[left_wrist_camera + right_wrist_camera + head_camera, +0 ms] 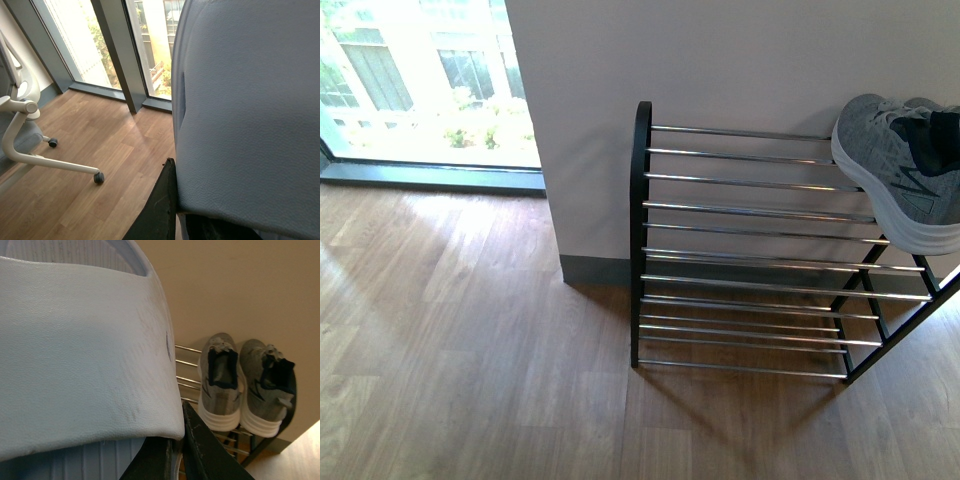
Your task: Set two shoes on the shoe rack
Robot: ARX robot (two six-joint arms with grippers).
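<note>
The two shoes, grey knit sneakers with white soles, stand side by side on the top tier of the shoe rack [638, 230], at its right end. The front view shows one of them [895, 165]; the right wrist view shows both, the left one [220, 385] and the right one [265, 385], above chrome bars [186, 363]. My left gripper [180, 212] is shut on a pale blue slide slipper [250, 110]. My right gripper [172, 452] is shut on another pale blue slide slipper [80, 350], held in front of the rack. Neither arm shows in the front view.
The rack stands against a pale wall [720, 60] on a wooden floor [470, 350]. A floor-to-ceiling window [430, 90] is at the left. A white office chair base on castors [20, 130] stands on the floor in the left wrist view.
</note>
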